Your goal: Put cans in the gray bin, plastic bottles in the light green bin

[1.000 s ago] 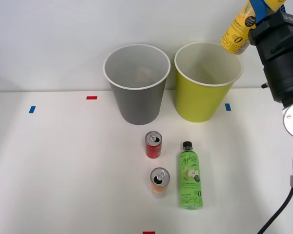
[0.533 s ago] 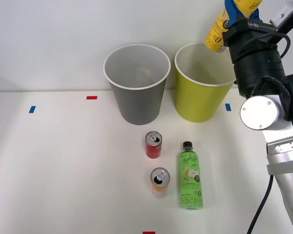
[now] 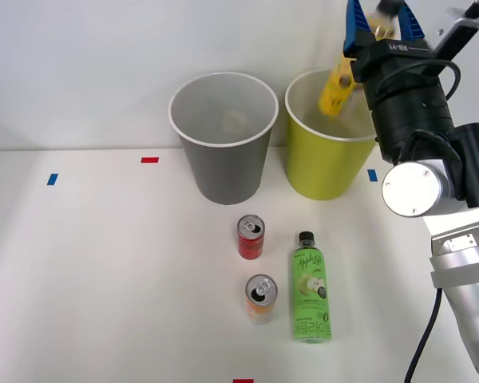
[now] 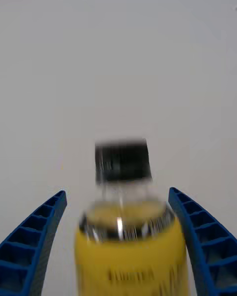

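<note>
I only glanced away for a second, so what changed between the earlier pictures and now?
The right hand swung left over the light green bin and opened, letting go of the yellow-label bottle, which now falls blurred into the bin's mouth. The gray bin, red can, orange can and green apple bottle stayed put.

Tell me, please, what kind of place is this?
Probably a robot test bench, not a home: a bare white table against a plain wall, small coloured tape marks on it, and a gray bin and light green bin staged for sorting.
</note>
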### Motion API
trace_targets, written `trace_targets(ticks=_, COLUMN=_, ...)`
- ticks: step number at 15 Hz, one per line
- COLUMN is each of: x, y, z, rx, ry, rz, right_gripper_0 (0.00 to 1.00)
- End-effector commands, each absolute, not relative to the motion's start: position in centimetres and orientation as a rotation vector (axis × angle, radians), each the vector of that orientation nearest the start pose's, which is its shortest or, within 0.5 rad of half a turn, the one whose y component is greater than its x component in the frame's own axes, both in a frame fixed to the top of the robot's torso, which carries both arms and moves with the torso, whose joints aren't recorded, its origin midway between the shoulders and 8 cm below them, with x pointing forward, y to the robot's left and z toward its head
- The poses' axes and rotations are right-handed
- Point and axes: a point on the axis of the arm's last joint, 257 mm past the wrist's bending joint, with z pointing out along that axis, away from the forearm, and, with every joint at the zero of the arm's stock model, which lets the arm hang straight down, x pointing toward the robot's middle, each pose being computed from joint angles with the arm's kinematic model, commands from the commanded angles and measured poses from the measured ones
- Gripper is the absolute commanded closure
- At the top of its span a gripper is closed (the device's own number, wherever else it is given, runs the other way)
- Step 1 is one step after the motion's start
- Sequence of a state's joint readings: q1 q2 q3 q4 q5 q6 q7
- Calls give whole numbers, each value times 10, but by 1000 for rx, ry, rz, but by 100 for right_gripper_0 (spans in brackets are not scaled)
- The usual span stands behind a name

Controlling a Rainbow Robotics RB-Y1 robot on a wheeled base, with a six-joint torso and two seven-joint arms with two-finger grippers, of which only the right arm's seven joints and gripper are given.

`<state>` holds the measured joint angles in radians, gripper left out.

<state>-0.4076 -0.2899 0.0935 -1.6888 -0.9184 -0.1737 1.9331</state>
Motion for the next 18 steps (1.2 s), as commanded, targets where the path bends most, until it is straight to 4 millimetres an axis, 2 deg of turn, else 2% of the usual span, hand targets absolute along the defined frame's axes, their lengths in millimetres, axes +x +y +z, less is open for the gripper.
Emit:
trace_targets(ticks=1, x=580, y=-187, z=76, rx=18, ry=977, rz=359, right_gripper_0=0)
trace_targets(ticks=3, x=577, y=-193, z=60, rx=9, ry=999, rz=322, right_gripper_0=0)
trace_targets(ticks=5, x=561, y=-201, z=49, rx=-6, ry=1007, rz=286, right_gripper_0=0)
trace_targets(ticks=11, x=477, y=-211, z=14, rx=-193, ry=1219, rz=202, right_gripper_0=0)
trace_targets(ticks=13, x=455, y=-220, z=-10, rx=-177, ry=1272, rz=197, right_gripper_0=0)
trace_targets(ticks=18, x=416, y=-244, z=-71, rx=-126, ry=1422, rz=163, right_gripper_0=0)
